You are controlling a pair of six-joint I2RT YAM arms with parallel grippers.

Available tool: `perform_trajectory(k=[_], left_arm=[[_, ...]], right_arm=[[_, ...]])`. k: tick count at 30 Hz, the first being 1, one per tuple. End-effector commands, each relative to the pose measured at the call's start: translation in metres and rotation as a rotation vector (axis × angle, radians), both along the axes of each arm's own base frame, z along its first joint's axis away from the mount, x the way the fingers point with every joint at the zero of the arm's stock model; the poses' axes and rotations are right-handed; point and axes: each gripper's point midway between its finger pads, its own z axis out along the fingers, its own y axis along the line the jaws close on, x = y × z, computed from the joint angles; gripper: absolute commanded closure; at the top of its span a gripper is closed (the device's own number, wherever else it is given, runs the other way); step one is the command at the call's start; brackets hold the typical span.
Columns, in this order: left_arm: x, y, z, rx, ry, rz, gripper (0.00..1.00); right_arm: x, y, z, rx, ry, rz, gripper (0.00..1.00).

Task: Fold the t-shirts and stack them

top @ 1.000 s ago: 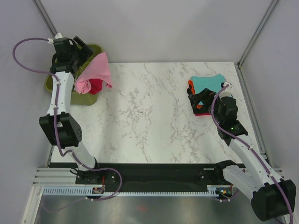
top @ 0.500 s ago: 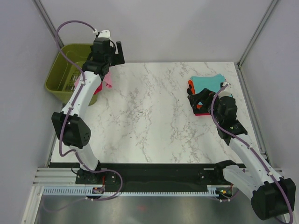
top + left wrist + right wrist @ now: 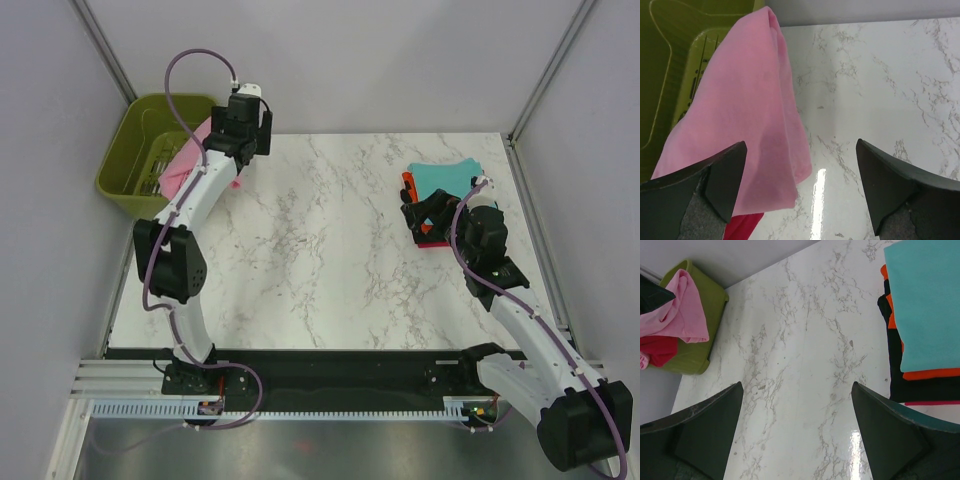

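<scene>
A light pink t-shirt [image 3: 750, 115] hangs crumpled over the right rim of the olive basket [image 3: 670, 75], its hem down on the marble. A crimson red t-shirt [image 3: 742, 225] peeks out beneath it. My left gripper [image 3: 800, 150] hovers open above the pink hem and the table beside it, holding nothing. At the far right lies a stack of folded t-shirts: teal [image 3: 925, 300] on top, then orange [image 3: 930, 374], black [image 3: 920, 387] and a magenta edge [image 3: 935, 403]. My right gripper [image 3: 797, 390] is open and empty just left of the stack, above bare marble.
The olive basket [image 3: 125, 150] stands at the table's far-left corner, partly off the marble top. Grey walls close in the back and both sides. The marble table [image 3: 320, 250] stretches between basket and stack.
My left arm has swung right, from over the basket to beyond its right rim. The pink t-shirt now hangs over that rim. The right arm has not moved.
</scene>
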Motion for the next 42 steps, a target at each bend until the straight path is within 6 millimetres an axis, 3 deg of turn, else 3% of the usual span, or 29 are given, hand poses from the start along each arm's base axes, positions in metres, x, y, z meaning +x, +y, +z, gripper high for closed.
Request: perform_trajectory(k=[1,6,7,8,12,16,17,21,24,29,34,39,42], left_arm=[[0.004,0.01,-0.005,0.094,0.022,0.017,0.03],[0.005,0.021,-0.014,0.145,0.048,0.069,0.12],[0.004,0.023,-0.015,0.152,0.051,0.076,0.25],[0.004,0.024,-0.019,0.162,0.06,0.082,0.3],[0.003,0.043,-0.027,0.225,0.081,0.161,0.35],[-0.001,0.057,-0.031,0.23,0.087,0.214,0.52],[-0.002,0.058,-0.028,0.217,0.08,0.218,0.56],[-0.01,0.073,-0.008,0.168,0.038,0.263,0.96],[-0.017,0.084,0.005,0.089,-0.006,0.304,0.98],[-0.032,0.085,0.065,-0.088,-0.148,0.27,0.98],[-0.049,0.072,0.154,-0.161,-0.329,0.198,0.98],[-0.089,0.067,0.246,-0.255,-0.526,0.132,0.98],[-0.11,0.043,0.278,-0.331,-0.58,0.021,0.98]], right_arm=[[0.003,0.002,0.011,0.018,-0.036,0.006,0.02],[0.003,0.002,0.011,0.018,-0.036,0.003,0.02],[0.003,0.002,0.011,0.018,-0.036,0.005,0.02],[0.003,0.002,0.011,0.018,-0.036,0.003,0.02],[0.003,0.001,0.012,0.018,-0.039,0.0,0.02],[0.004,0.001,0.011,0.017,-0.036,0.0,0.02],[0.003,0.001,0.012,0.018,-0.037,0.0,0.02],[0.003,0.002,0.012,0.019,-0.039,0.0,0.02],[0.003,0.001,0.013,0.02,-0.04,0.0,0.02],[0.003,0.001,0.013,0.02,-0.04,-0.002,0.02],[0.003,0.001,0.012,0.019,-0.039,0.0,0.02],[0.004,0.001,0.012,0.019,-0.037,-0.002,0.02],[0.004,0.001,0.012,0.019,-0.037,-0.002,0.02]])
